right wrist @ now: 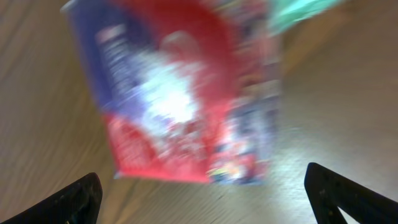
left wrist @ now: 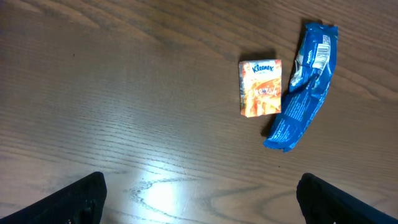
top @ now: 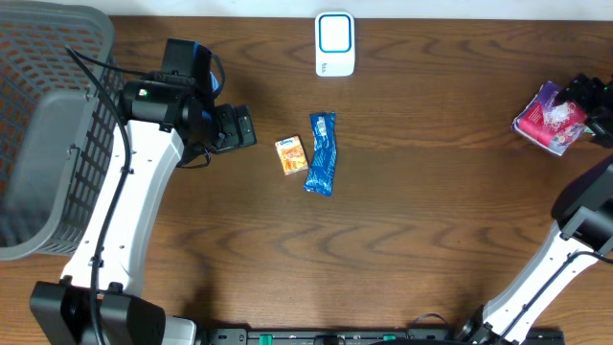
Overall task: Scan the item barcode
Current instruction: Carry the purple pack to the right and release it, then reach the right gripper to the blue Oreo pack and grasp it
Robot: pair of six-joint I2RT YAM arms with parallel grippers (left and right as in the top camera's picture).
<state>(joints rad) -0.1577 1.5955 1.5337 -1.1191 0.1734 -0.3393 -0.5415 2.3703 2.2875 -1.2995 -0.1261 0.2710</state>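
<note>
A small orange Kleenex pack (top: 291, 154) (left wrist: 260, 88) and a blue wrapper (top: 323, 153) (left wrist: 305, 87) lie side by side mid-table. A white scanner (top: 334, 43) stands at the far edge. My left gripper (top: 241, 127) (left wrist: 199, 190) hovers open to their left, nothing between its fingers. At the far right a red and purple packet (top: 549, 117) (right wrist: 180, 93) lies on the wood, blurred in the right wrist view. My right gripper (top: 581, 98) (right wrist: 202, 183) stands open above it, with its fingers spread wide and not touching the packet.
A grey mesh basket (top: 48, 134) fills the left edge of the table beside the left arm. Bare wood lies between the two middle items and the packet at the right.
</note>
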